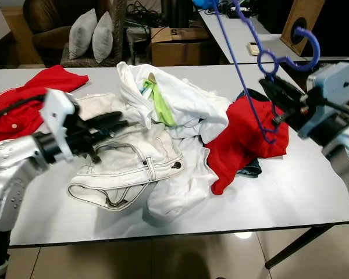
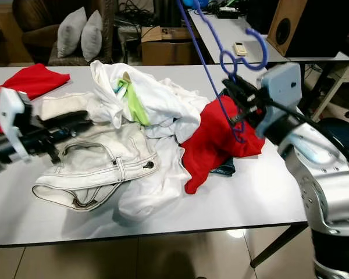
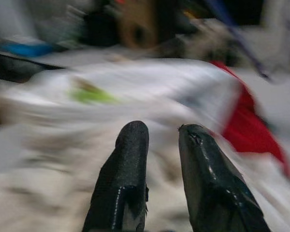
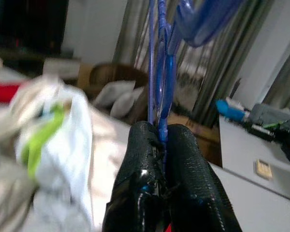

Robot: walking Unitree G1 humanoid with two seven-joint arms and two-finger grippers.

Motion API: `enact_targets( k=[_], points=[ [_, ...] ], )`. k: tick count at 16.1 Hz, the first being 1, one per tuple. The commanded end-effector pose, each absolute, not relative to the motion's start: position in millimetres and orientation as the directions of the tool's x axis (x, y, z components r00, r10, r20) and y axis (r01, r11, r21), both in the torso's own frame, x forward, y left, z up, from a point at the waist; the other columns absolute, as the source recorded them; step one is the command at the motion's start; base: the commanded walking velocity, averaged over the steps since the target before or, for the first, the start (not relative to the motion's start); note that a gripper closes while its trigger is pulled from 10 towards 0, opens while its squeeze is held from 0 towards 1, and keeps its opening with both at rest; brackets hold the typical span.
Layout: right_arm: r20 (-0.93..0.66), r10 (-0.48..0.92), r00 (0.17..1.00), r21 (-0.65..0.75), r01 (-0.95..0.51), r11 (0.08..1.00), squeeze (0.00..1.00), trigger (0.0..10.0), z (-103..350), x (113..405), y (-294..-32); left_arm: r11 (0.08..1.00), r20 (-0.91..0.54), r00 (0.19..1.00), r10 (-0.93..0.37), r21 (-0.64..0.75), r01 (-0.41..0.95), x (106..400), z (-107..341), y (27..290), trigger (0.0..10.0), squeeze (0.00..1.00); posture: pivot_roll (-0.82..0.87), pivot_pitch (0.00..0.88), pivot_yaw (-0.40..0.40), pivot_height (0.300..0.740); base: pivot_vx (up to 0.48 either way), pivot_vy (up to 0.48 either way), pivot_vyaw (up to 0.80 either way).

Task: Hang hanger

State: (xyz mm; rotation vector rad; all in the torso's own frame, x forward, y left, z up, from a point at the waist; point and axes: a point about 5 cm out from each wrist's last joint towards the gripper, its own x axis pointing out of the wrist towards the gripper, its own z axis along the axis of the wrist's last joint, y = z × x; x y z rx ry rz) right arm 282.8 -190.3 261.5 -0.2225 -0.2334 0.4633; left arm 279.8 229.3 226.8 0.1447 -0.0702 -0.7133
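Note:
A blue wire hanger (image 1: 248,55) is held up over the right part of the white table (image 1: 291,192), its hook curling at upper right. My right gripper (image 1: 274,100) is shut on the hanger near its neck; in the right wrist view the fingers (image 4: 181,159) pinch the blue wires (image 4: 160,87). My left gripper (image 1: 119,122) hovers low over the white jeans (image 1: 131,168) at the left, its fingers (image 3: 130,169) slightly apart with nothing between them.
A heap of clothes covers the table: a white shirt with a green strip (image 1: 163,99), a red garment (image 1: 241,142) under the hanger, another red garment (image 1: 23,102) at far left. Behind stand a cardboard box (image 1: 177,43), a chair with cushions (image 1: 93,32) and a second table (image 1: 244,35).

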Motion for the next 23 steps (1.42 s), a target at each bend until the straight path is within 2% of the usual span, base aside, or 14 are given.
enact_targets(
  k=[1,2,3,5,7,10,17,20,23],
  points=[
    [0.218,0.434,0.874,-0.222,-0.389,0.894,0.0,10.0,270.0,284.4,-191.2,0.844,0.12,0.84,-0.53,0.172,0.508,285.0,242.7,244.9,10.0,1.0,-0.06,0.0,0.016,0.74,0.0,0.0,0.0],
    [0.253,0.406,0.878,-0.167,-0.374,0.912,0.0,10.0,273.5,289.3,-183.3,0.911,0.122,0.906,-0.406,0.129,0.391,291.3,242.6,249.9,10.0,0.98,-0.06,0.0,0.016,0.74,0.0,0.0,0.0],
    [0.28,0.389,0.878,-0.129,-0.367,0.921,0.0,10.0,276.6,293.0,-173.1,0.925,0.152,0.915,-0.374,0.124,0.358,291.7,241.9,245.5,10.0,0.03,-0.06,0.0,0.02,0.74,0.0,0.0,0.0],
    [0.301,0.392,0.869,-0.095,-0.382,0.919,0.0,10.0,276.7,295.2,-158.2,0.931,0.172,0.916,-0.362,0.11,0.347,292.7,234.5,231.7,10.0,0.0,-0.06,0.0,0.021,0.74,0.0,0.0,0.0],
    [0.272,0.387,0.881,-0.04,-0.392,0.919,0.0,10.0,262.9,302.2,-140.5,0.947,0.113,0.94,-0.321,0.071,0.314,303.5,210.3,207.8,10.0,0.0,-0.07,0.0,0.024,0.74,0.0,0.127,0.0],
    [0.237,0.406,0.882,-0.058,-0.405,0.913,0.0,10.0,257.1,302.3,-131.3,0.968,0.077,0.966,-0.246,0.079,0.24,311.4,193.9,198.1,10.0,0.0,-0.08,0.0,0.022,0.74,0.0,0.33,0.0],
    [0.241,0.422,0.874,-0.163,-0.392,0.905,0.0,10.0,260.1,301.8,-130.3,0.975,0.082,0.976,-0.202,0.111,0.192,311.0,194.9,187.3,10.0,0.0,-0.07,0.0,0.0,0.74,0.0,0.334,0.0],
    [0.31,0.403,0.861,-0.161,-0.37,0.915,0.0,10.0,275.0,298.5,-136.3,0.97,0.093,0.974,-0.206,0.149,0.191,309.2,201.0,184.3,10.0,0.0,-0.06,0.0,-0.019,0.74,0.0,0.345,0.0],
    [0.396,0.415,0.819,-0.191,-0.368,0.91,0.0,10.0,297.8,286.9,-132.0,0.965,0.071,0.973,-0.219,0.166,0.205,311.5,197.1,181.4,10.0,0.0,-0.11,0.0,0.01,0.74,0.0,0.351,0.0]
  ],
)
